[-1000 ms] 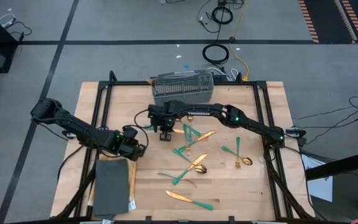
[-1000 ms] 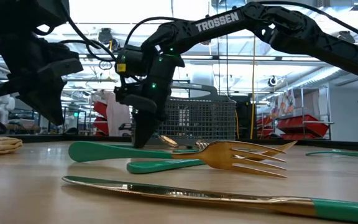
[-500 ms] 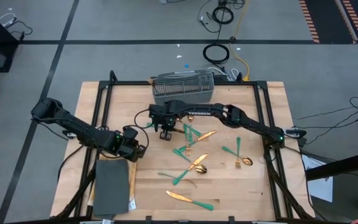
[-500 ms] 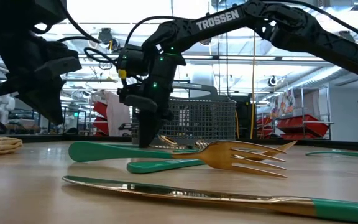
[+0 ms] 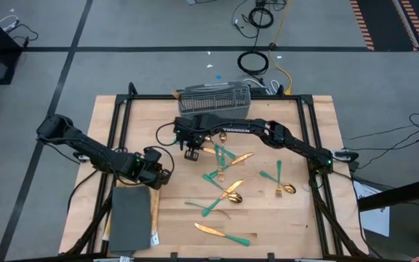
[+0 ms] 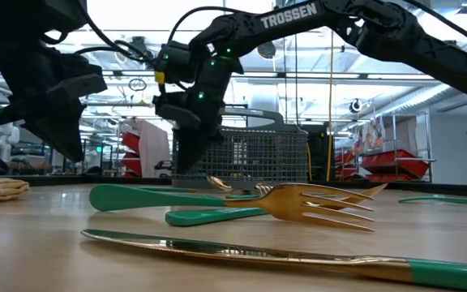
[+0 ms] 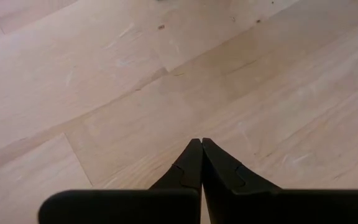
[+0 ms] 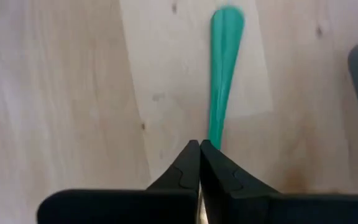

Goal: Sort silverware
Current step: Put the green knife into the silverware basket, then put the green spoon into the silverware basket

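Wooden planks make up the table top (image 5: 122,124), framed by black rails, with grey floor and loose cables around it. At the far edge stands a grey wire mesh basket (image 5: 214,101), probably the place the pieces are meant to go. The silverware (image 5: 224,191) lies scattered across the middle and right of the table: gold-headed spoons, forks and knives with teal handles, some crossing one another, so each has to be picked out singly. From table height, a gold fork (image 6: 314,203) and a long knife (image 6: 242,253) lie nearest that camera.

The right gripper (image 5: 193,152) hangs just in front of the basket, at the near-basket end of the scatter. Its arm stretches from the right rail across the table, wrist bent so the fingers point down. Its own camera shows the two fingers pressed together, with a teal handle (image 8: 222,81) running out from their tips; the handle is not held but lies on the table below them.

The left gripper (image 5: 158,175) waits low over bare wood at the left, just beyond a dark grey flat slab (image 5: 131,218). Its fingers are pressed tight together and hold nothing.
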You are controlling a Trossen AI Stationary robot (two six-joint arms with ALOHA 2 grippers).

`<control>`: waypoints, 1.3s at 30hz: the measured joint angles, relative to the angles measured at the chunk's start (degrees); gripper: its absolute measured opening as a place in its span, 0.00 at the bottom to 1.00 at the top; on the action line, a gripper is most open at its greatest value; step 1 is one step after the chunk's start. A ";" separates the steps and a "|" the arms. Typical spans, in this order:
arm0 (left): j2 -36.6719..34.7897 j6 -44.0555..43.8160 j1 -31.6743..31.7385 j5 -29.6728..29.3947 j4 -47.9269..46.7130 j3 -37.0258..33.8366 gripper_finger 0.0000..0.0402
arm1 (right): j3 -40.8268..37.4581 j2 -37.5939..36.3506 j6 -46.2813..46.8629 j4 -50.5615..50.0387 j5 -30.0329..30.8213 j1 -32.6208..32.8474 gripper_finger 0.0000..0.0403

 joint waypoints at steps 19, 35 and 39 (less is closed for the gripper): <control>0.00 0.04 -0.18 -0.49 0.17 0.00 0.02 | 0.15 -3.96 12.95 -30.55 3.06 -6.33 0.42; 0.01 1.68 -0.80 1.32 -0.22 0.00 0.02 | -17.94 -13.63 24.23 -26.22 4.20 -2.30 0.48; 0.01 1.66 -1.38 1.39 -0.30 0.00 0.02 | -35.47 -28.34 28.72 -13.71 4.13 -1.15 0.45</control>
